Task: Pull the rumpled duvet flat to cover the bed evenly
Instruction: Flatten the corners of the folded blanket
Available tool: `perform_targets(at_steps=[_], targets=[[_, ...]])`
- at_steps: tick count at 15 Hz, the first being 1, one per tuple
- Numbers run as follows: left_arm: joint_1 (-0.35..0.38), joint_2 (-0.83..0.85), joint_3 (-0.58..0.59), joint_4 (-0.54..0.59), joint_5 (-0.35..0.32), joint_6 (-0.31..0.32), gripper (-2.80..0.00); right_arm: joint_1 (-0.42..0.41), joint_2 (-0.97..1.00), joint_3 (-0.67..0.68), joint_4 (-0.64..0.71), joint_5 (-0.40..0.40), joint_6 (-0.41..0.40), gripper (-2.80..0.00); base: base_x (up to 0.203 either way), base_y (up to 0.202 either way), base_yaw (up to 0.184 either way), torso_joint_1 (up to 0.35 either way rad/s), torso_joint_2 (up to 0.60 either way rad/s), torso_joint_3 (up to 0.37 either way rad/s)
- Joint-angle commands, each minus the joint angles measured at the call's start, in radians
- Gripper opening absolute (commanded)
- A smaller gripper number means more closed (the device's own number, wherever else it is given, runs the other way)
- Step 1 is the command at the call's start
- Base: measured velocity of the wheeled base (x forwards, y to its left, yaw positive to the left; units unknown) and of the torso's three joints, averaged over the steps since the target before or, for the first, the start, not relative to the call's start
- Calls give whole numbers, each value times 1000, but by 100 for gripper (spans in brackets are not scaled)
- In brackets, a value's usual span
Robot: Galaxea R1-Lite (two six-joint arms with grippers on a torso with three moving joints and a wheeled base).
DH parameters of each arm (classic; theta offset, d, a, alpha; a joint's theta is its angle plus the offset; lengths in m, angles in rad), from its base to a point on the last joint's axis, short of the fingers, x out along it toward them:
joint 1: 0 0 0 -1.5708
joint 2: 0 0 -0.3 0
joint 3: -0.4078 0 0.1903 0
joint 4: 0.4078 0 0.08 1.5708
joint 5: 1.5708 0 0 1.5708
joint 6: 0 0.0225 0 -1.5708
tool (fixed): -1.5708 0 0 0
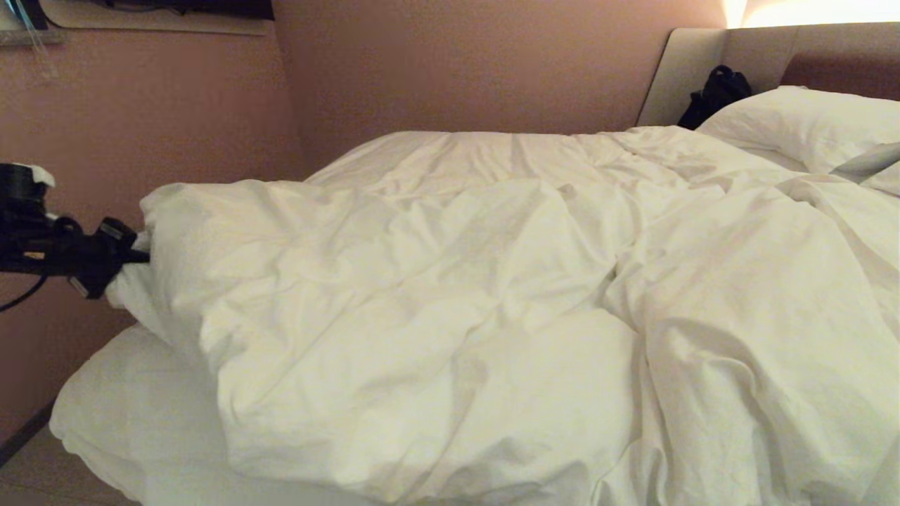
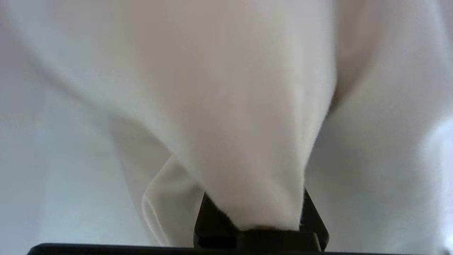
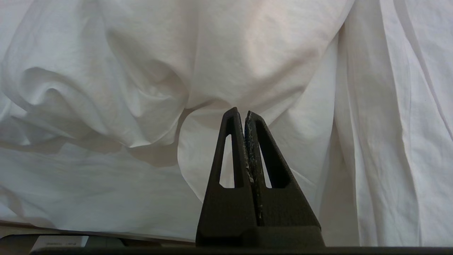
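Observation:
The puffy white duvet (image 1: 450, 295) lies rumpled across the bed (image 1: 105, 414), heaped toward the near side. At the far left of the head view my left gripper (image 1: 137, 256) is shut on the duvet's left corner and holds it lifted off the mattress. In the left wrist view white duvet cloth (image 2: 240, 134) bunches between the black fingers (image 2: 212, 219) and hides their tips. My right gripper (image 3: 244, 113) is shut and empty. It does not show in the head view. It points at hanging white folds of the duvet (image 3: 141, 88) without touching them.
A bare white sheet shows below the lifted corner. A plump white pillow (image 1: 808, 123) and a black object (image 1: 717, 91) lie by the padded headboard (image 1: 703, 63) at the right. A pink-brown wall (image 1: 140, 119) stands close behind the left arm.

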Motion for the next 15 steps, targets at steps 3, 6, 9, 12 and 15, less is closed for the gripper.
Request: perform_targets(at_steps=[3,6,9,12,15], targets=[[83,-151,4,95,-2,31,-280,0,0,0,0,1,-1,-280,0,0,0,0,0,0],[126,-242,54,125,-1,71,-280,0,0,0,0,1,-1,-280,0,0,0,0,0,0],[178,-289,89,128,2,101,-280,0,0,0,0,1,-1,-280,0,0,0,0,0,0],[208,-315,107,130,74,125,-280,0,0,0,0,1,-1,-280,0,0,0,0,0,0],[246,-308,102,124,183,200,-280,0,0,0,0,1,-1,-280,0,0,0,0,0,0]])
